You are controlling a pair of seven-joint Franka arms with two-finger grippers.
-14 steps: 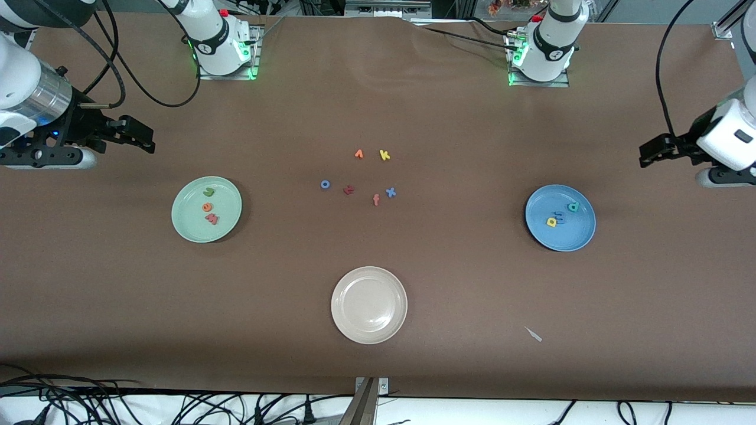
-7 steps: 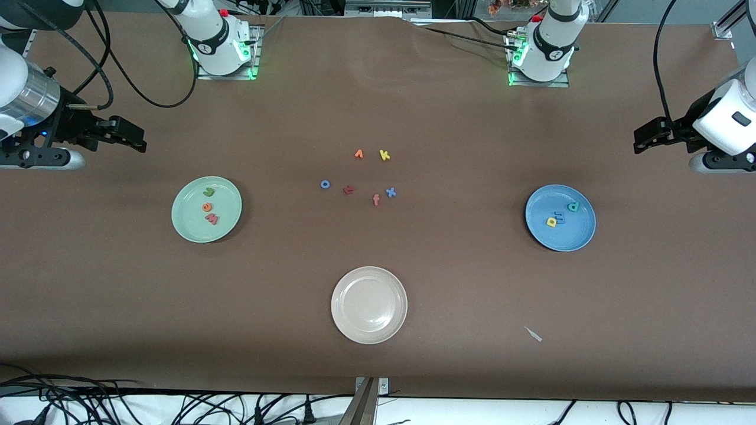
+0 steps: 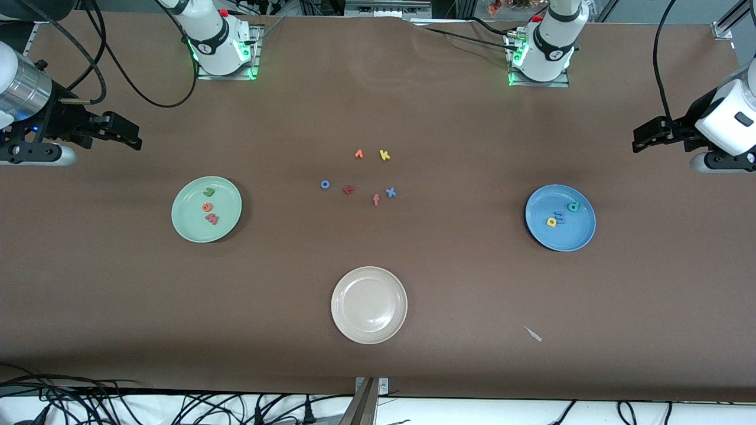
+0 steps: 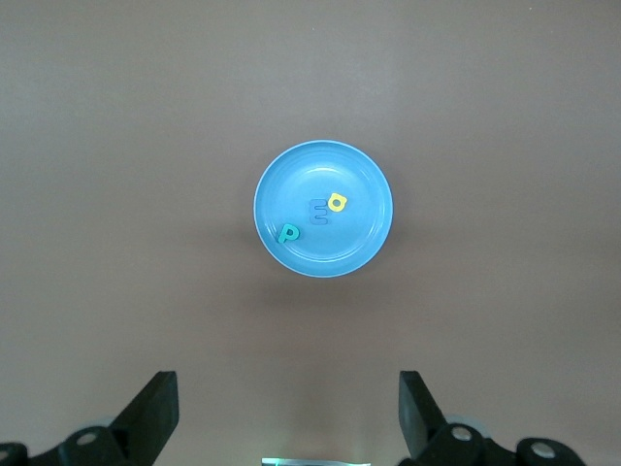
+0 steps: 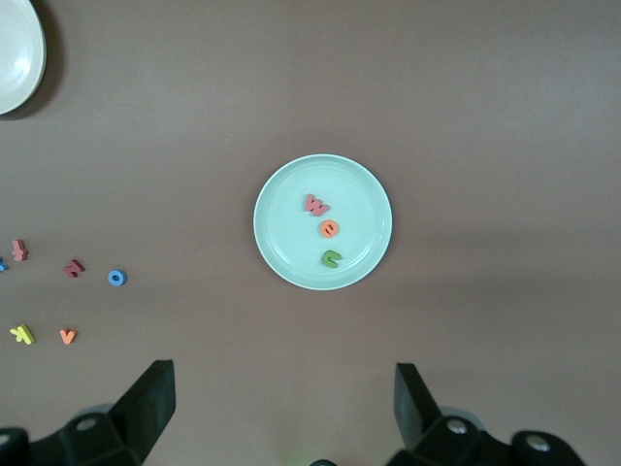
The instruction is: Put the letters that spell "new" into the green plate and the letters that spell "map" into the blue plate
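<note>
We see a brown table (image 3: 378, 354). Around its white plate (image 3: 369, 305): loose letters (image 3: 360, 174) farther from camera, green plate (image 3: 207, 209) and blue plate (image 3: 560, 218) toward either end.

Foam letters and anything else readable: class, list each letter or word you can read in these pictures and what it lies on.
"n", "e", "w": green n, orange e, pink w, in the green plate.
"e", "a", "p": blue e, teal a, yellow p, in the blue plate.
"k", "o", "x", "f": on the table.
Dark red letter and second orange letter: too small to read.
No words, brands or numbers are readable.
</note>
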